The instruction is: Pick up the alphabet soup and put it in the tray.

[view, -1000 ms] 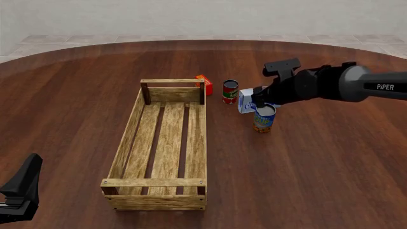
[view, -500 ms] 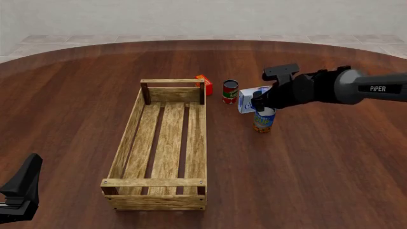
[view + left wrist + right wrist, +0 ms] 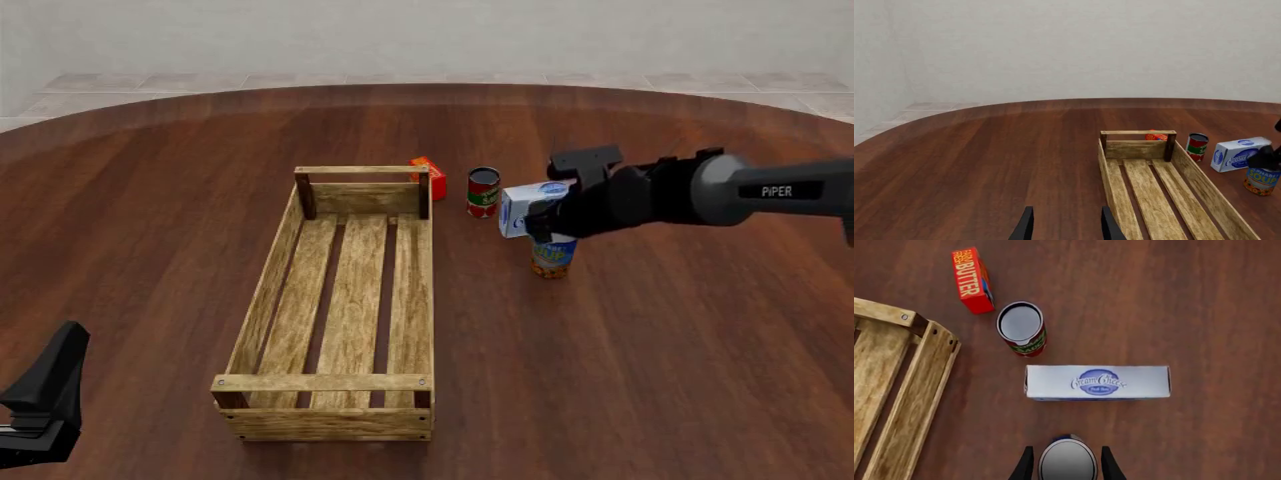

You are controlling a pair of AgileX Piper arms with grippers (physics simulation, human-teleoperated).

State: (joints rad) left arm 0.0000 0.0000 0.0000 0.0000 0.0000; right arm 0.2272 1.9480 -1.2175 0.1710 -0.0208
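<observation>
The alphabet soup stands upright on the table, right of the tray; its blue and orange label also shows in the left wrist view. My right gripper is open and lowered over the can, one finger on each side. In the right wrist view the can's silver top sits between the fingers with a thin gap on both sides. The tray is a long light-wood slatted crate at the table's middle, with nothing in it; it also shows in both wrist views. My left gripper is open and holds nothing at the near left.
A blue-white cream cheese box lies just behind the soup can. A red-and-green can stands to its left. A red butter box lies at the tray's far right corner.
My right gripper has come down over the soup can, so its fingers now straddle the can's top. The can, the tray and the left arm have not moved.
</observation>
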